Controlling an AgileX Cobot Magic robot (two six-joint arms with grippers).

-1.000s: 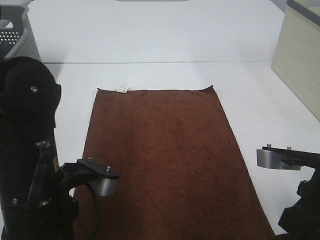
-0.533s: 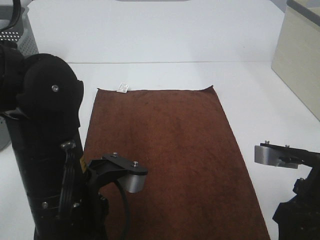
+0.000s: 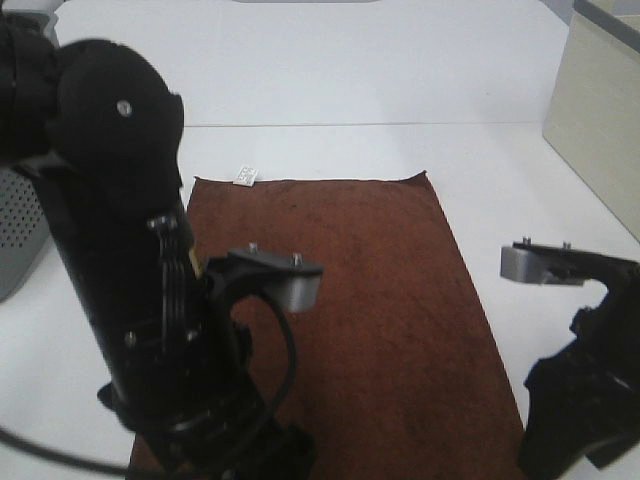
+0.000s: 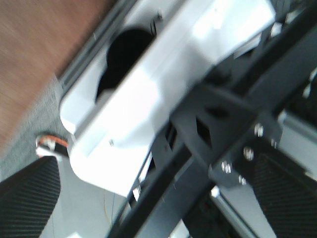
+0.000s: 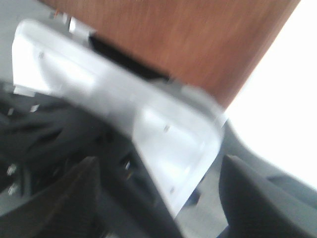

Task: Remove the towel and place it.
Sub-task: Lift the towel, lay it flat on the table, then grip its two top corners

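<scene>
The table (image 3: 350,70) is white and flat. A brown towel (image 3: 380,300) lies spread out flat on it, with no folds. A little white tag (image 3: 244,176) sticks out from the far edge of the towel, near its left corner, and rests on the table. A grey basket (image 3: 20,230) stands at the left side. A pale box (image 3: 600,110) stands at the right side.

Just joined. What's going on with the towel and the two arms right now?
The dark brown towel lies spread flat on the white table, its white tag at the far left corner. Neither arm holds it: the left hand and the right hand are both open, with nothing between their fingers. The towel looks already laid down.
</scene>
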